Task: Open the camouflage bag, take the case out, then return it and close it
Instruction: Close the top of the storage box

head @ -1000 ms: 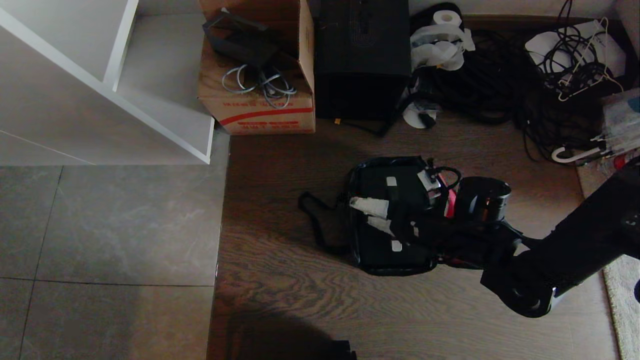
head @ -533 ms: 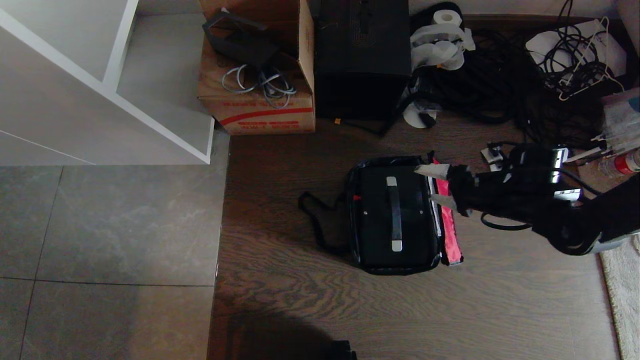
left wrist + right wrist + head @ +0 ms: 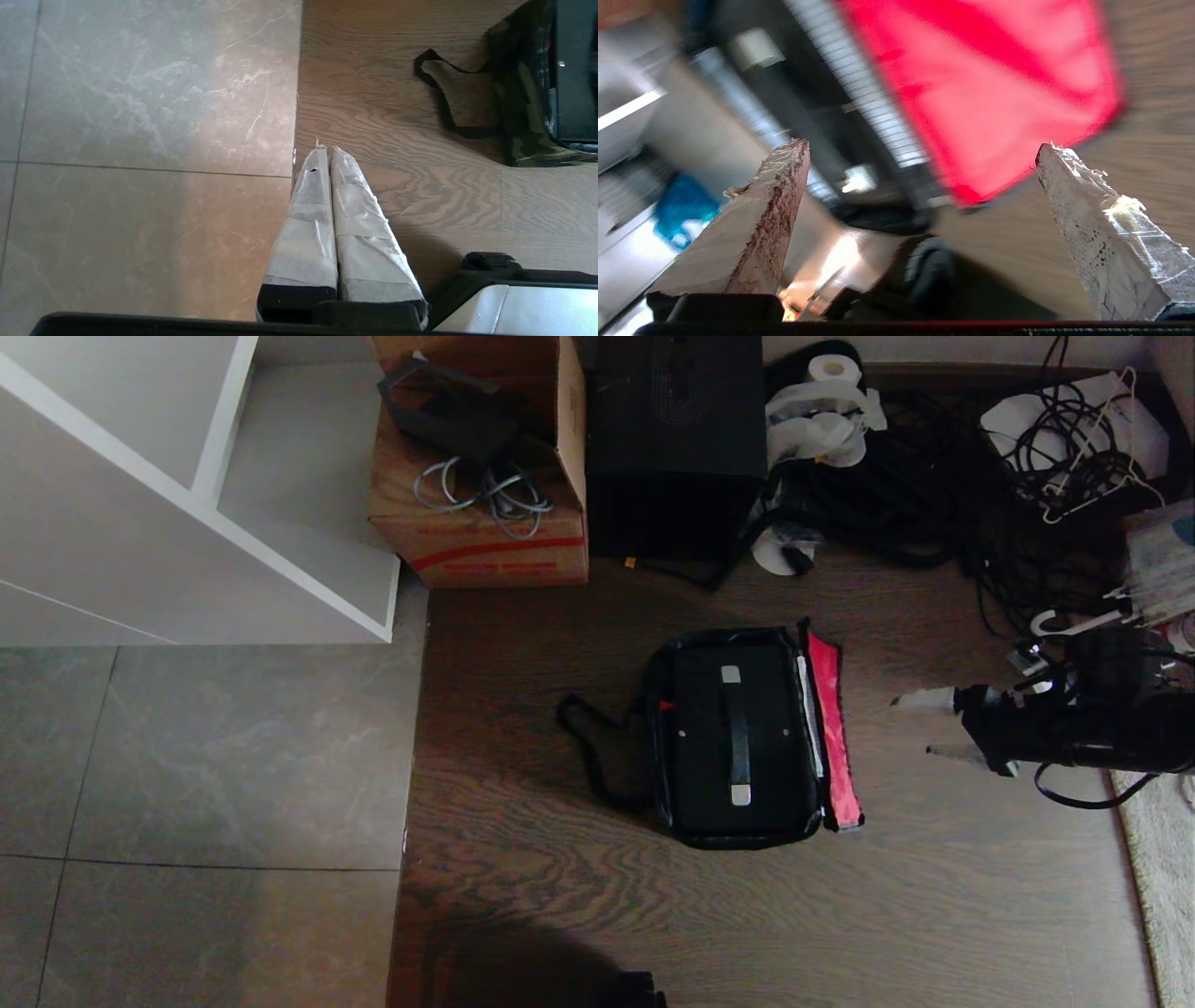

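Note:
The camouflage bag lies open on the wooden floor, its red-lined lid standing up along its right side. The black case with a silver-ended handle sits inside it. My right gripper hangs open and empty to the right of the lid, apart from it, fingers pointing toward the bag. From the right wrist camera the red lid fills the space ahead of that gripper. The left gripper is shut and parked well above the floor; the bag's camouflage side and strap lie off to one side of it.
A brown cardboard box and a tall black box stand at the back. Tangled cables and clutter fill the back right. A white shelf unit is at the left, a pale rug at the right edge.
The right arm has pulled back to the right, away from over the bag. The red lid now stands open and the case inside shows fully. The left arm has not moved.

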Available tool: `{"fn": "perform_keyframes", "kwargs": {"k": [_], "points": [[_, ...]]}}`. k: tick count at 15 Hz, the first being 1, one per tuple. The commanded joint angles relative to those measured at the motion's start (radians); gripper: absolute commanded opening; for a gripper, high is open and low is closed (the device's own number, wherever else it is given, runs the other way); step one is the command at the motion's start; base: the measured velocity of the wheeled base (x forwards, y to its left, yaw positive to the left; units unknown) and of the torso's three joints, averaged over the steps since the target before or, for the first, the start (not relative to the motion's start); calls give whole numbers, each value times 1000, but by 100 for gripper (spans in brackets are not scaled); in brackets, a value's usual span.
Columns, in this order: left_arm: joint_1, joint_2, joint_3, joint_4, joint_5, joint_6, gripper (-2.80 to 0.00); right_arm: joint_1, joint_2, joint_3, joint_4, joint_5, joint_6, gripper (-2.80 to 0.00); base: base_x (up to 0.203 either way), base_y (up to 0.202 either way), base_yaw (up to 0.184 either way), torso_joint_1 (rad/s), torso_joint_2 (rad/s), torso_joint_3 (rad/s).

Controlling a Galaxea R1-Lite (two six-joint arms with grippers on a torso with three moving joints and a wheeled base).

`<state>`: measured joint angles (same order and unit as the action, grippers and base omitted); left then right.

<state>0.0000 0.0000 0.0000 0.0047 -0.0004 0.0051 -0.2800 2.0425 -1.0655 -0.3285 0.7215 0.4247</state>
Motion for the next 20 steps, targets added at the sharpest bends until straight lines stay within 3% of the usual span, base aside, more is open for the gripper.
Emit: {"fn": "perform_keyframes", "kwargs": {"k": [1,7,11,15,17,20], "points": [[0,0,0,-2,0,-1,-280,-22,116,-51,15,3,-7,0,0,0,0,0,0,0],[0,0,-1,0,0,-1,-280,-38,330,-202,-110,-58,-30,0,0,0,0,0,0,0],[0,0,0,0,0,-1,-280,-39,384,-241,-104,-68,-31,0,0,0,0,0,0,0],[0,0,0,-1,0,-1,-280,-35,338,-155,76,-94,-81,0,0,0,0,0,0,0],[0,0,0,0,0,-1,-280,-25,321,-137,239,-242,-92,0,0,0,0,0,0,0],[0,0,0,0,0,-1,-280,-12,333,-108,299,-268,20,0,0,0,0,0,0,0]]}}
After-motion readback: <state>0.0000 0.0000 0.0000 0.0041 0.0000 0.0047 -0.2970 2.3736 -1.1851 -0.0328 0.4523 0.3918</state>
